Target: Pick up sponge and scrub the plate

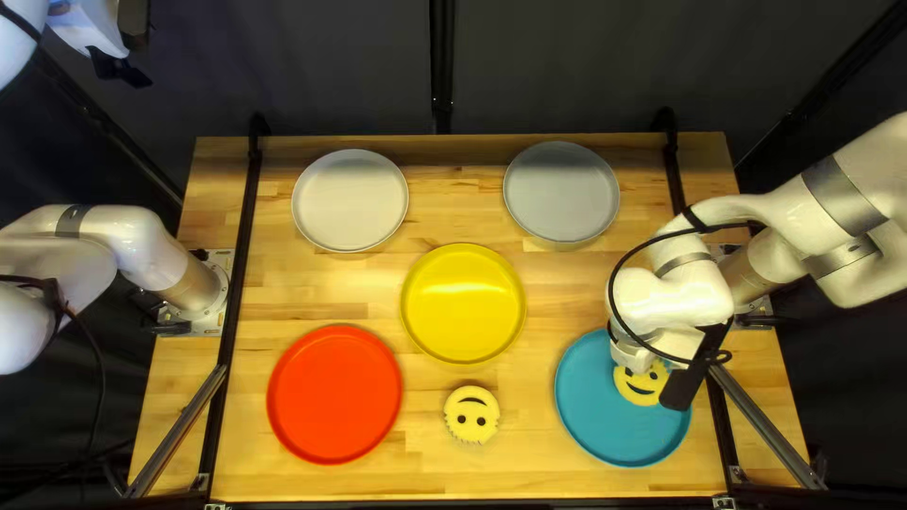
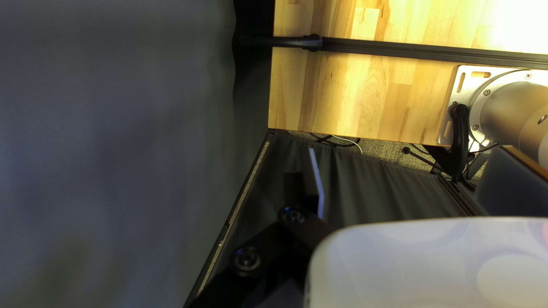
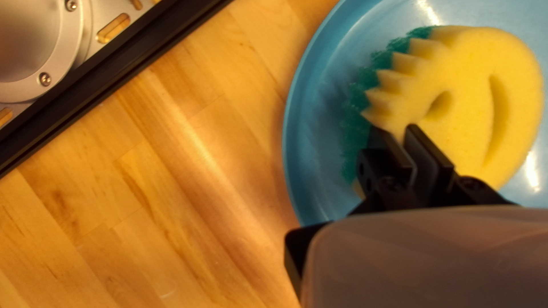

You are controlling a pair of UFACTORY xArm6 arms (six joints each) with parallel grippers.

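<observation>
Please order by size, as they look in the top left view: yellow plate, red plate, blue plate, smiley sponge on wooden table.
Red plate and blue plate (partly covered): look alike
Yellow plate
Smiley sponge on table

The wooden table [image 1: 559,293] holds five plates [image 1: 605,416] and two sponges [image 1: 471,414]

Along the far part of the table [image 1: 444,480] in the top left view lie the far-left plate [image 1: 350,200] and far-right plate [image 1: 561,192], with the middle plate [image 1: 463,302] before them and between the two. Nearer lie the near-left plate [image 1: 333,395], to the left, and the near-right plate [image 1: 605,425], to the right, with the near-right sponge [image 3: 465,114] on it. The loose sponge [image 1: 471,431] lies on the table just before the middle plate, between the two near plates and touching neither
</observation>
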